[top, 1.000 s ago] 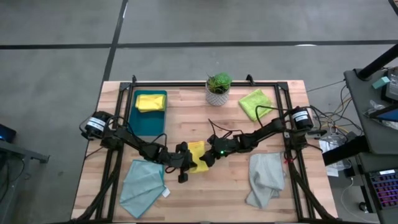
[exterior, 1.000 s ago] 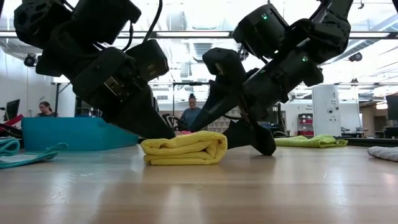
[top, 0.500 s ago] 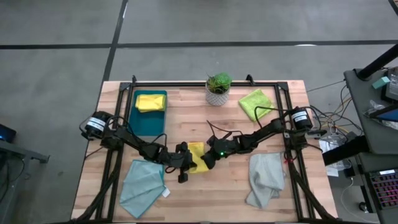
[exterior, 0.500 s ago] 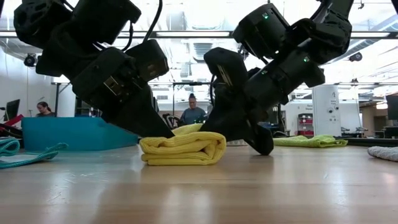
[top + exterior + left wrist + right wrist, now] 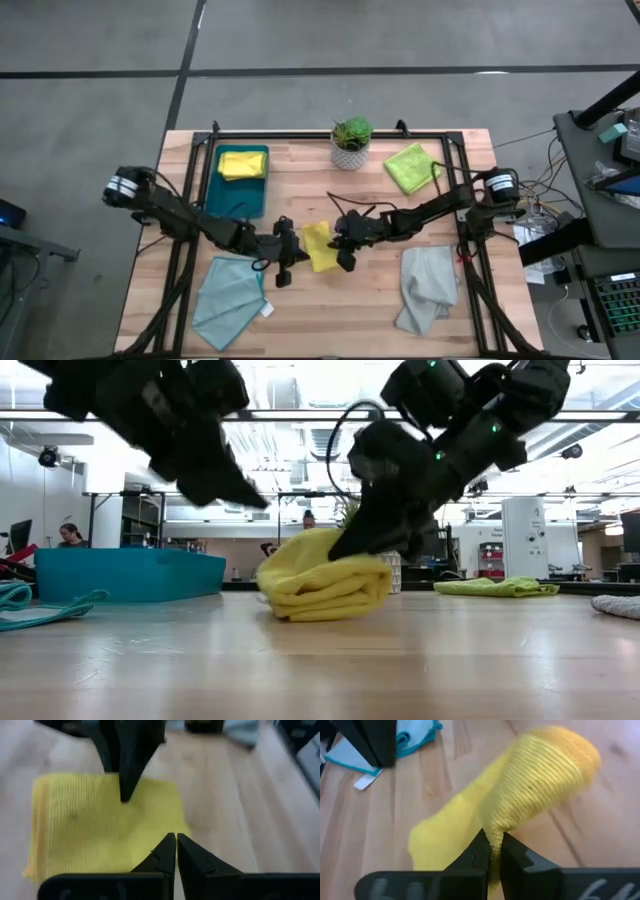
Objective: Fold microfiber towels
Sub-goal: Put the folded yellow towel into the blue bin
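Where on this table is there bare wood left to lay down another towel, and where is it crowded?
Bare wood lies along the near edge between the teal towel and the grey towel, and between the tray and the plant. The middle is crowded: both grippers meet at the folded yellow towel, the right gripper pinching it.

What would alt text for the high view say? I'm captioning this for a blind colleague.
Seen from above, the right gripper is shut on a folded yellow towel at the middle of a wooden table, with the shut left gripper empty beside it. Around them lie teal, grey and lime green towels, a potted plant, and a dark teal tray holding another yellow towel.
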